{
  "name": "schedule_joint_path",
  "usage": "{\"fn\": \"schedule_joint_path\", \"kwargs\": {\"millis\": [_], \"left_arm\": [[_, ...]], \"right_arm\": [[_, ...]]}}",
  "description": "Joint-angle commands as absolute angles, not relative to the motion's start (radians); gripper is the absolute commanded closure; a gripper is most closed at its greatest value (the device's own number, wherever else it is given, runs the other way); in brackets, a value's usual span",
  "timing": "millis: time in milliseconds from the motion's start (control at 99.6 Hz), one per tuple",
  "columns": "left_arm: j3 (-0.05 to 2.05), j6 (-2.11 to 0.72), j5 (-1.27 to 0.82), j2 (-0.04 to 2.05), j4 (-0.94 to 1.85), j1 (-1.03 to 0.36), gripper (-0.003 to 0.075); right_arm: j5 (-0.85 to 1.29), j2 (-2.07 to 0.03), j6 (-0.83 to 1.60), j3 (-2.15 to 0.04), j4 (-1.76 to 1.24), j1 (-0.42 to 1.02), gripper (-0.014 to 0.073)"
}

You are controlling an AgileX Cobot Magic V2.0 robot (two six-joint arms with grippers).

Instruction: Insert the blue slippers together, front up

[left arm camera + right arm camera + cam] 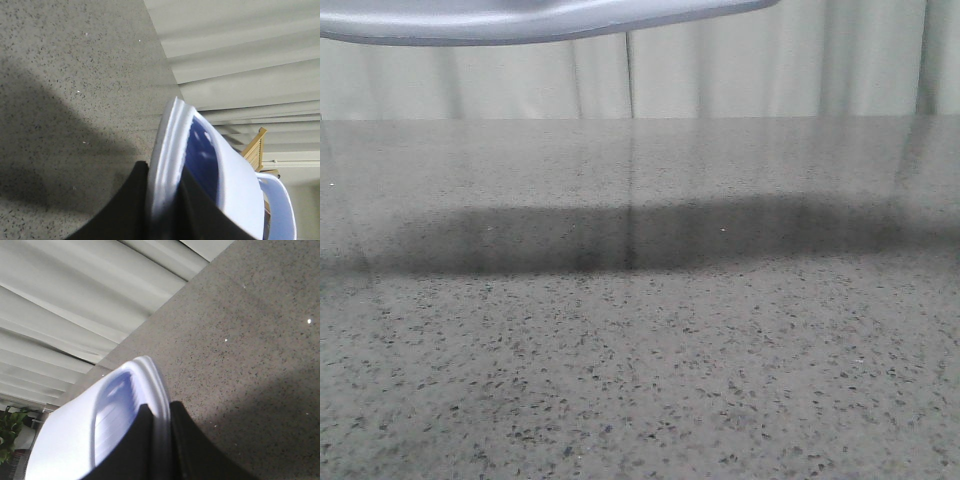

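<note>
Front view: speckled grey table (640,380) bare across the frame; a broad dark shadow (650,238) lies over its middle; pale curtain (770,70) behind the far edge; at the top edge a pale blue-grey curved form (520,20) spans from the left to past centre, held above the table, most likely a slipper sole, though I cannot tell for certain; neither gripper shows in this view. Left wrist view: left gripper (165,210) closed on the sole edge of a slipper (172,150); one dark finger (122,210) lies against the outside of the sole, the other against the ribbed blue footbed; the slipper is clear of the table, its white strap (237,190) toward the curtain side; a second pale blue rim (285,205) shows just beyond the strap; a wooden object (256,147) sits in the background by the curtain. Right wrist view: right gripper (162,450) closed on the sole rim of the other slipper (75,440); dark fingers (200,450) pinch either side of the rim; ribbed footbed visible beside the inner finger; slipper held off the table; a green plant (11,432) at the frame edge behind it.
</note>
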State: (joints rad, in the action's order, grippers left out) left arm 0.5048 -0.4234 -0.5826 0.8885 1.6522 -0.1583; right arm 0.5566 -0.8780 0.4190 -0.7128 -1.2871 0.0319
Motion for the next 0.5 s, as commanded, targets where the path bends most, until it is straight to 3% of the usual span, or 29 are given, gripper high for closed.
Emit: {"fn": "schedule_joint_path", "kwargs": {"millis": [0, 492], "left_arm": [[0.54, -0.431, -0.639, 0.886, 1.716, -0.168, 0.0704], [0.54, -0.446, -0.629, 0.886, 1.721, -0.168, 0.0705]], "right_arm": [[0.595, -0.902, 0.443, -0.74, -1.346, 0.035, 0.0701], [0.59, -1.007, 0.654, -0.74, -1.528, 0.195, 0.0701]]}}
